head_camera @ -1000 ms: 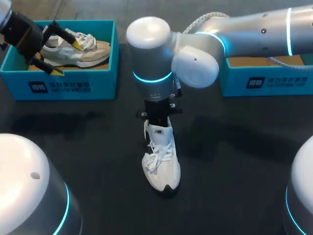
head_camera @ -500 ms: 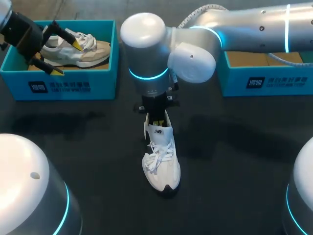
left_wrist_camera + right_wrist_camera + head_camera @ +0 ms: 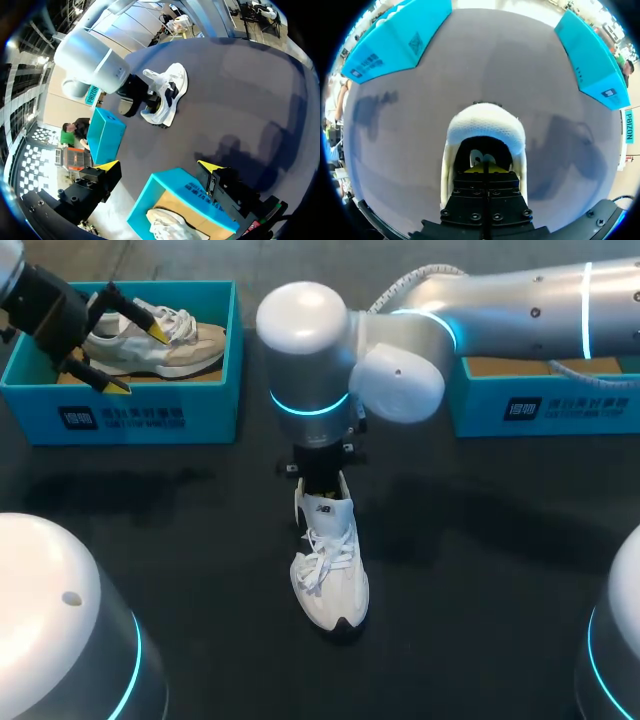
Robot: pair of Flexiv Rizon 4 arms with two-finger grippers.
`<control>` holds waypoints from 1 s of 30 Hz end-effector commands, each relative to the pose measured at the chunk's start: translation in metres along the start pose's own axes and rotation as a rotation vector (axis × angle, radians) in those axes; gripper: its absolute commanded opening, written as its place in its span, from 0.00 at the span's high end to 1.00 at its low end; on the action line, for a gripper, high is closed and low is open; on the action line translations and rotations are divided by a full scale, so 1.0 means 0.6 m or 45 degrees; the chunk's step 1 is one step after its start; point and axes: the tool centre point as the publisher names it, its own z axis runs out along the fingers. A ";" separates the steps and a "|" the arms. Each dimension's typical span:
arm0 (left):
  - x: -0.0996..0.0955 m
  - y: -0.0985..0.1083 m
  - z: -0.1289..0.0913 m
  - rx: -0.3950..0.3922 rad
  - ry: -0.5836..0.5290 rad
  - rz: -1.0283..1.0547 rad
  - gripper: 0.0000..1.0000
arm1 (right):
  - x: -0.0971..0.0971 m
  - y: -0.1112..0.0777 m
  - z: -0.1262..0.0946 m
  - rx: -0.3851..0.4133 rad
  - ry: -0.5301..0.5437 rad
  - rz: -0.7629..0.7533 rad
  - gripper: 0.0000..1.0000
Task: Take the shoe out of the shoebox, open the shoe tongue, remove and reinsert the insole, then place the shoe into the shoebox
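Head view: a white shoe [image 3: 330, 575] stands on the dark table [image 3: 480, 570] near the centre, toe toward six o'clock. My right arm [image 3: 400, 340] comes in from two o'clock and ends at the shoe's heel opening. At ten o'clock the left gripper [image 3: 138, 358] hangs over the left shoebox [image 3: 120, 418], which holds a second shoe [image 3: 170, 352]. The right shoebox [image 3: 550, 405] sits at two o'clock.

Left wrist view: the left gripper's yellow tips stand wide apart with nothing gripped, above the left shoebox. The white shoe lies well ahead.

Right wrist view: the right gripper [image 3: 485, 169] is down inside the white shoe's collar, fingers drawn together. Whether they pinch anything cannot be seen.
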 end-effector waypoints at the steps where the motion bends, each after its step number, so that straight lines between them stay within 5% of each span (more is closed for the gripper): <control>1: 0.000 -0.001 -0.001 -0.002 0.004 0.001 0.00 | -0.001 0.001 0.002 -0.002 0.005 0.001 1.00; 9: 0.000 -0.001 -0.001 -0.002 0.004 0.001 0.00 | -0.004 0.018 -0.024 -0.090 -0.015 -0.018 1.00; 20: 0.000 -0.001 -0.001 -0.002 0.004 0.001 0.00 | -0.004 0.051 0.003 -0.127 -0.054 -0.087 1.00; 30: 0.000 -0.001 -0.001 -0.002 0.004 0.001 0.00 | 0.003 0.044 0.024 -0.092 -0.056 -0.091 1.00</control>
